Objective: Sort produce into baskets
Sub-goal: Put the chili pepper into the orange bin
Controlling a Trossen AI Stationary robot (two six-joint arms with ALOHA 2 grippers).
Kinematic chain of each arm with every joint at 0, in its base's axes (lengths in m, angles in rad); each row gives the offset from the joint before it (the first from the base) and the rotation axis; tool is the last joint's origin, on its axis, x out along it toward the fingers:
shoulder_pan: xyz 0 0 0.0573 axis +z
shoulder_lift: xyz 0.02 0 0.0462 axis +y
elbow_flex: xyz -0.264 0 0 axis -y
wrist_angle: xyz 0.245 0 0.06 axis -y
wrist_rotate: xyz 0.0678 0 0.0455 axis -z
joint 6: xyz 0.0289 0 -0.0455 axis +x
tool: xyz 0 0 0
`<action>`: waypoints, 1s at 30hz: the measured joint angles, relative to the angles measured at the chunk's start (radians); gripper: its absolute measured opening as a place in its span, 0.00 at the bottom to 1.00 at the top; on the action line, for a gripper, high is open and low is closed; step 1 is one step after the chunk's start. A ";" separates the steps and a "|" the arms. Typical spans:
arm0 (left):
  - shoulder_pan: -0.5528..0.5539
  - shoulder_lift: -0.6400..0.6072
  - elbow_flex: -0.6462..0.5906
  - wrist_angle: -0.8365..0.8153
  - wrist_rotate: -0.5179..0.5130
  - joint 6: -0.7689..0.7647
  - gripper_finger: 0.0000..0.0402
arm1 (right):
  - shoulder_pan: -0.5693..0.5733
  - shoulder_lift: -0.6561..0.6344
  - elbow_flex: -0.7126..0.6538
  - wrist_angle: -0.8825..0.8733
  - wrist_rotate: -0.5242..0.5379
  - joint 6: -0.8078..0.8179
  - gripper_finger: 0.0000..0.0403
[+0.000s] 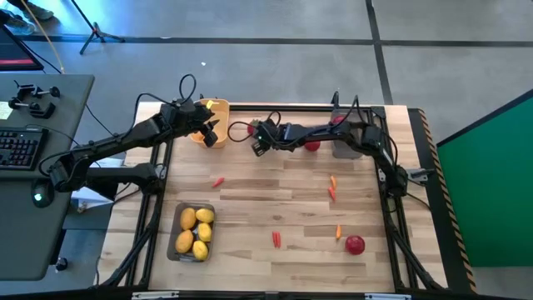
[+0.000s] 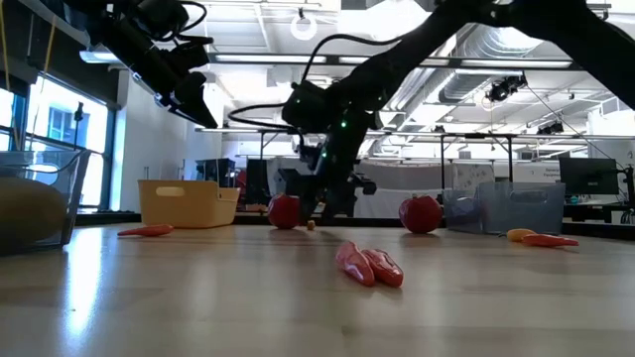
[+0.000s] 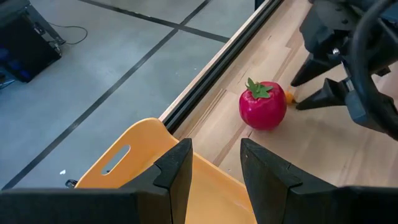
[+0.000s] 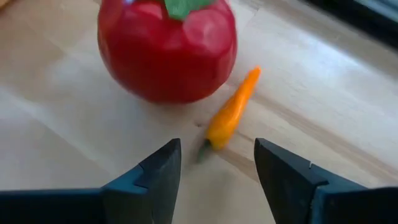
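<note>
Orange carrot (image 4: 231, 112) lies on table just beyond right gripper (image 4: 217, 165), jaws apart and empty, long axis running away from them, tip pointing past red fruit (image 4: 166, 46); left gripper (image 3: 214, 168) over yellow basket (image 3: 124, 163), parted, empty

Lemons (image 1: 195, 231) in tray (image 1: 171, 243); red peppers and carrots scattered.

Pale wood-plank table (image 4: 56, 130), smooth and matt, under the right gripper (image 4: 217, 168). Glossy faceted plastic on the red fruit (image 4: 166, 50) ahead of matt dark fingers (image 4: 155, 174); beside it, a satin-smooth orange carrot piece (image 4: 231, 112). Smooth yellow-orange plastic basket (image 3: 134, 155) beneath the left gripper (image 3: 214, 171).
</note>
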 joint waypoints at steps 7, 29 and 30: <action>0.000 0.000 0.000 0.000 0.000 0.000 0.30 | -0.006 0.000 0.000 0.004 0.042 0.093 0.48; 0.000 0.000 0.000 -0.001 0.000 -0.007 0.30 | -0.017 0.020 -0.001 -0.013 0.005 0.281 0.44; 0.000 0.000 0.000 -0.001 0.000 -0.007 0.30 | -0.016 0.029 0.000 -0.012 0.009 0.281 0.42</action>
